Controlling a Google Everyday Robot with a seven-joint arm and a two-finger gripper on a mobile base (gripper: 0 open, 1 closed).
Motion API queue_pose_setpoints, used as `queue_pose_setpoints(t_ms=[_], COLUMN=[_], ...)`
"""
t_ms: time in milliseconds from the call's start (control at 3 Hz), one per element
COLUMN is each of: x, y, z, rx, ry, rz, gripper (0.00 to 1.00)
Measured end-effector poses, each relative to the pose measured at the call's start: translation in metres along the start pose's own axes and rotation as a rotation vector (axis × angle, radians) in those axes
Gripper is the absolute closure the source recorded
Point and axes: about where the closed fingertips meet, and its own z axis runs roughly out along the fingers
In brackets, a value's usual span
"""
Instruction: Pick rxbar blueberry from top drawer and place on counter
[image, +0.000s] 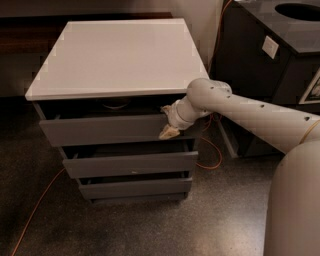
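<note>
The white counter tops the grey drawer cabinet. The top drawer sits pulled out a little, with a dark gap under the counter's edge. A pale rounded shape shows in that gap. The rxbar blueberry is hidden from view. My gripper hangs at the right end of the top drawer's front, its tan tip pointing down and left, against or just in front of the drawer face.
Two lower grey drawers also stand slightly out, stepped below the top one. A dark counter with a round hole stands at the right. An orange cable runs over the speckled floor. My white base fills the lower right.
</note>
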Motion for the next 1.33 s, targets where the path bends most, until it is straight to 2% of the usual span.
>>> queue_pose_setpoints(t_ms=[667, 1000, 1333], x=[-0.005, -0.008, -0.01], y=[-0.001, 0.0, 0.02], z=[-0.008, -0.014, -0.021], rx=[-0.005, -0.008, -0.023], ry=[-0.002, -0.005, -0.021], rz=[0.001, 0.004, 0.022], gripper=[0.9, 1.0, 1.0])
